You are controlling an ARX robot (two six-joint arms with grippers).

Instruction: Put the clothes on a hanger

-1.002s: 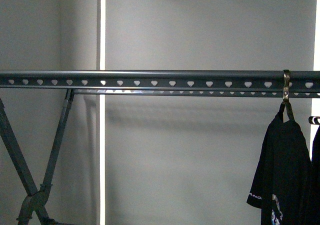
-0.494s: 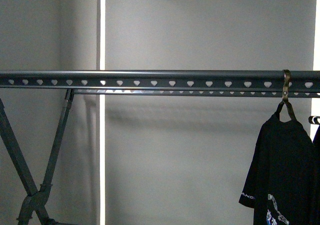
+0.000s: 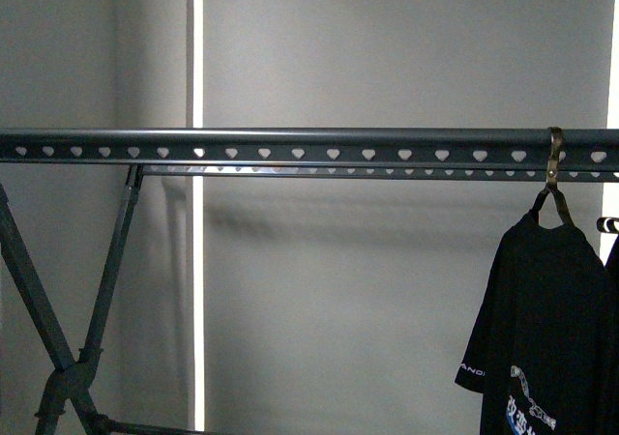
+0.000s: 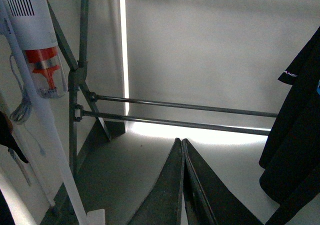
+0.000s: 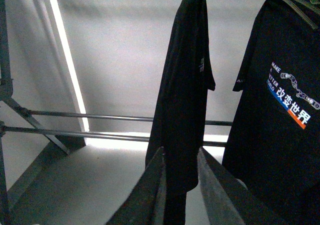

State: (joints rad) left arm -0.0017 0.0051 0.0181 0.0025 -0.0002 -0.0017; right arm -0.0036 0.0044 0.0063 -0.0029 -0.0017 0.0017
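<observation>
The black T-shirt with white sleeve text and a chest graphic hangs by its brass-coloured hook from the right end of the long dark grey rail with heart-shaped holes. In the right wrist view the shirt shows its "MAKE" lettering. My right gripper is open, and the lower edge of a plain black garment with a tiny logo shows between its fingers. My left gripper is shut and empty, with the shirt's sleeve to one side. Neither gripper shows in the front view.
The rack's crossed grey legs stand at the left and its low cross bars run near the floor. A white and red stick vacuum leans by the legs. A second dark garment hangs at the far right edge.
The shirt has shifted a little left and turned, showing more of its front and graphic. The rail sits slightly higher in view and more of the legs shows.
</observation>
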